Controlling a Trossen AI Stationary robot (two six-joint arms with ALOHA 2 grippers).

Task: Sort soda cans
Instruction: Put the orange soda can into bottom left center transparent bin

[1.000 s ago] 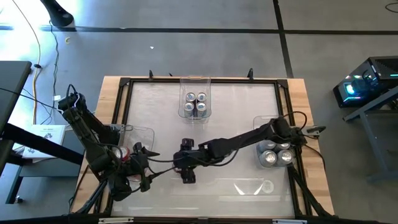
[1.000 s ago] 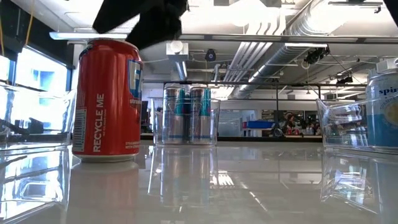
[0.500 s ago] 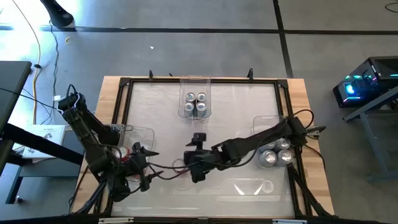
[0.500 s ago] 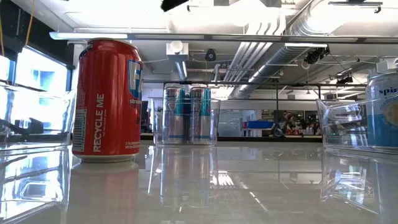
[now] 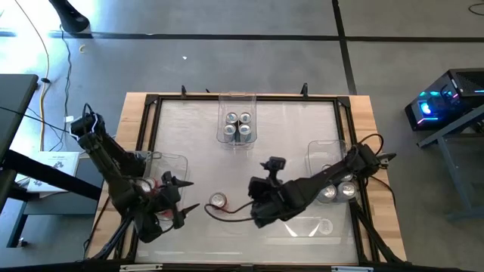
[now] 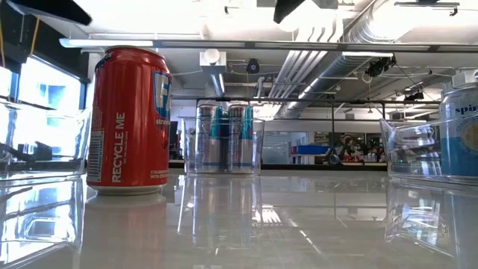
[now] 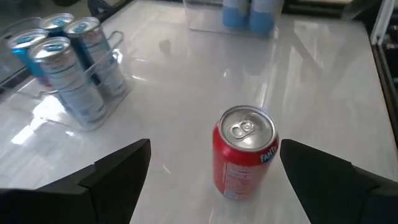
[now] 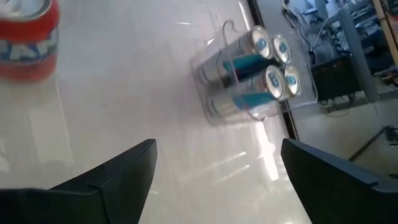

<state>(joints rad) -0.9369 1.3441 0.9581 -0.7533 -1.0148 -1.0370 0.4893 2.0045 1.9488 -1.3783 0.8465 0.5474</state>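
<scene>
A red soda can (image 5: 218,201) stands upright on its base on the white table, near the front and left of the middle; it also shows close up as the red can (image 6: 128,119). My left gripper (image 5: 185,198) is open to the can's left. In its wrist view the can (image 7: 244,152) stands ahead of the open gripper (image 7: 214,155), untouched. My right gripper (image 5: 255,210) is open to the can's right and raised off the table. In the right wrist view the can (image 8: 28,37) is well off to one side of the open gripper (image 8: 217,149).
A clear bin (image 5: 238,127) at the far middle holds several silver-and-blue cans (image 7: 68,62). Another bin (image 5: 336,185) at the right holds silver-topped cans. A bin (image 5: 162,170) under my left arm holds a red can (image 5: 144,185). The table is bare near the front right.
My right gripper has drawn away from the red can toward the table's right edge, rising and tipping up from a steep downward point, its fingers staying open. The can has stayed upright where it stood.
</scene>
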